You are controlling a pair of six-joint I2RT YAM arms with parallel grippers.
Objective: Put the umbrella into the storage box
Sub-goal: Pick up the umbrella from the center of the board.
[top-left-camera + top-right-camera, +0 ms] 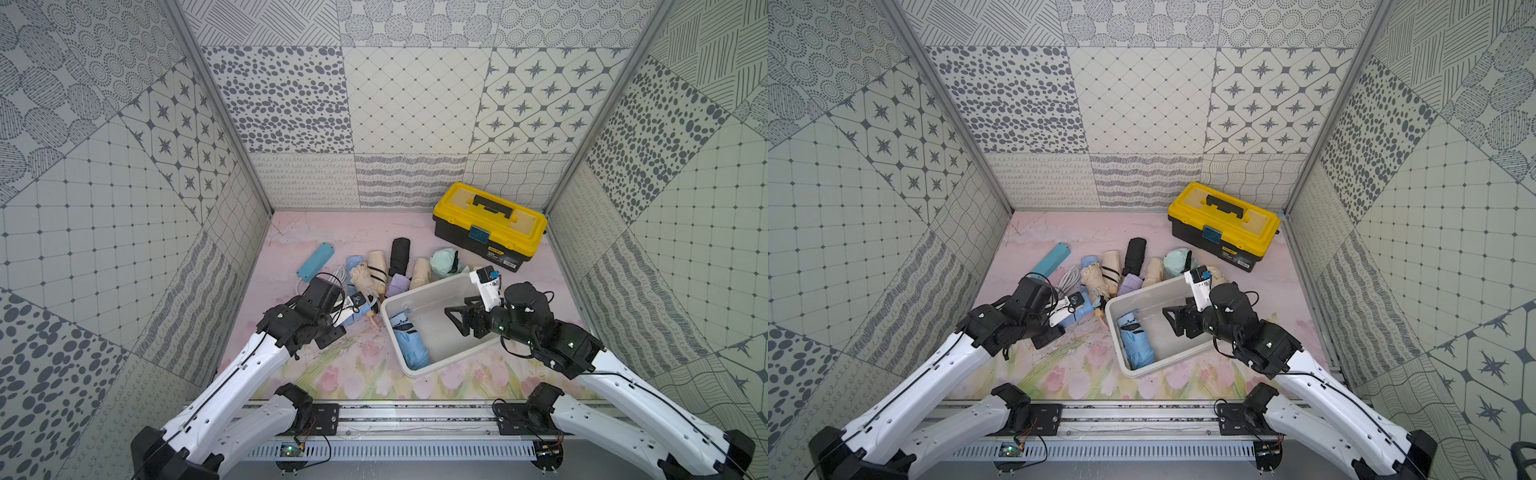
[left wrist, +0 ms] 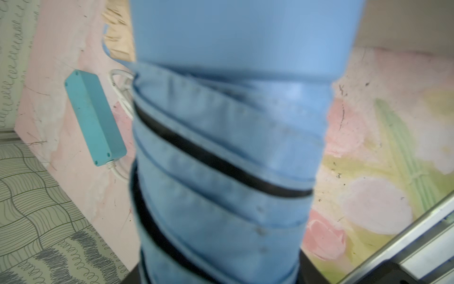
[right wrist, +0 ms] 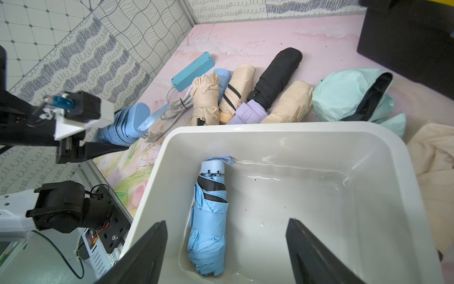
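The white storage box (image 1: 390, 332) (image 1: 1115, 332) (image 3: 270, 126) stands on the floral mat right of centre. A folded light-blue umbrella (image 1: 409, 340) (image 1: 1136, 345) (image 3: 208, 221) lies along its left wall. My right gripper (image 1: 455, 321) (image 1: 1171, 322) (image 3: 226, 221) hovers open over the box's inside, holding nothing. Just left of the box, my left gripper (image 3: 122, 134) is shut on a second blue umbrella (image 2: 221, 147) (image 3: 127, 120) (image 1: 1086, 308) with black stripes. That umbrella fills the left wrist view and hides the fingers there.
Behind the box lies a pile of folded umbrellas: beige (image 1: 378, 266), black (image 1: 400, 255), purple (image 1: 398, 284) and mint (image 1: 444, 259). A teal power strip (image 1: 316, 259) with a white cable sits at the left. A yellow-lidded toolbox (image 1: 490, 226) stands at the back right. Patterned walls enclose three sides.
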